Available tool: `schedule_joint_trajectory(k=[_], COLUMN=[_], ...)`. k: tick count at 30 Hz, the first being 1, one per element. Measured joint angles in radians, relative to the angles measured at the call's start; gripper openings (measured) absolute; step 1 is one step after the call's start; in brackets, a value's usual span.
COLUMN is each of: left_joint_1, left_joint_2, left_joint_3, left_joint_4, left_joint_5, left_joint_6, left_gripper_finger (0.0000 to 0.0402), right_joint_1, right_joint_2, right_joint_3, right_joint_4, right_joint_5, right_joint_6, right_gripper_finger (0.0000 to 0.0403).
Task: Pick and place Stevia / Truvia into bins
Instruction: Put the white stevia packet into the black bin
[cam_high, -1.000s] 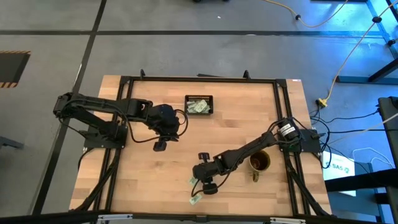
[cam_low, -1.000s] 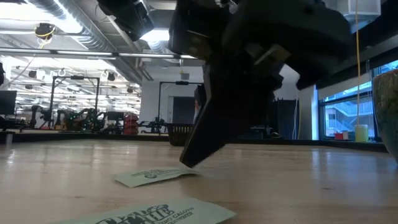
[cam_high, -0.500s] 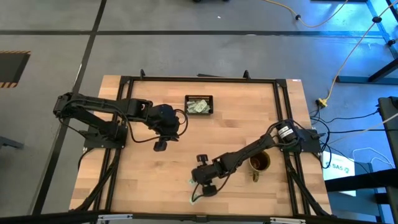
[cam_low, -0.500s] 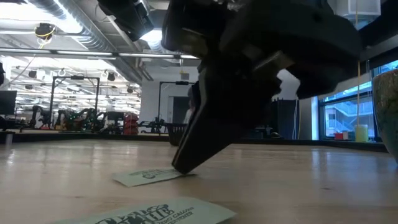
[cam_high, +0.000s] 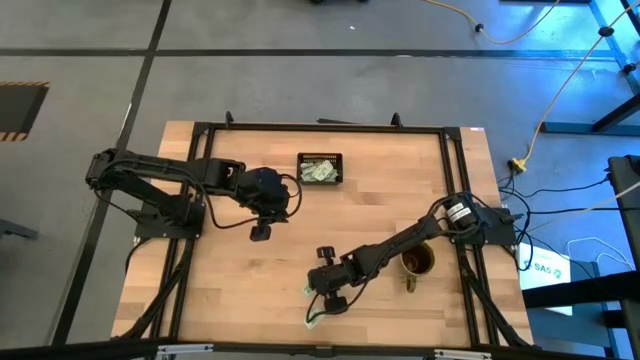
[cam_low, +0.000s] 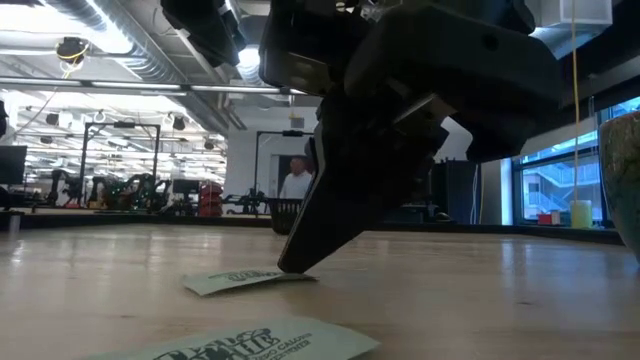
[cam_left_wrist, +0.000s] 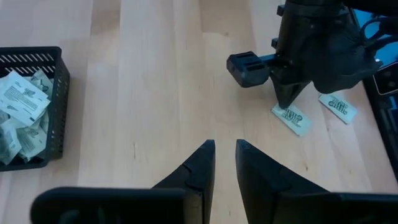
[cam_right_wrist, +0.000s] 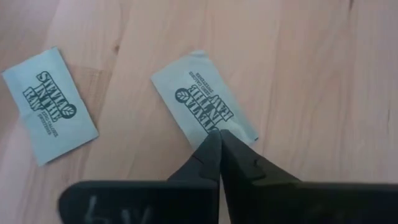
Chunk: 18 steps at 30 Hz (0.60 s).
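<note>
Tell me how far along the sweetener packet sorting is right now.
Done: several pale green paper packets already lie in the small black slatted tray. In hand: the right gripper is shut on the edge of one packet on the wooden table. Left: that packet and another beside it. The left gripper hovers near the tray.

2 small flat pale green packets w/ dark print lie on the wood table near its front edge, close together but not touching: one packet (cam_right_wrist: 203, 101) sits flat under the tips of the right arm, the other packet (cam_right_wrist: 49, 103) lies just beside it. The little black bin (cam_high: 320, 168) w/ slatted sides sits well apart at the back of the table. It holds a messy pile of packets (cam_left_wrist: 18, 118), tipped every which way.
</note>
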Motion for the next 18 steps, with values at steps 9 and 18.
schedule_joint_trajectory(k=[9,18], left_joint_1=[-0.007,-0.025], left_joint_2=[0.0,0.0], left_joint_3=[0.0,0.0], left_joint_4=[0.0,0.0], left_joint_5=[-0.001,-0.001], left_joint_6=[-0.025,-0.024], left_gripper_finger=[0.0059,0.0059], right_joint_1=[0.001,0.001], right_joint_2=[0.002,0.002], right_joint_3=[-0.003,-0.004], right_joint_4=[0.001,0.001], right_joint_5=[0.028,0.028], right_joint_6=[0.002,-0.049], right_gripper_finger=[0.0014,0.0015])
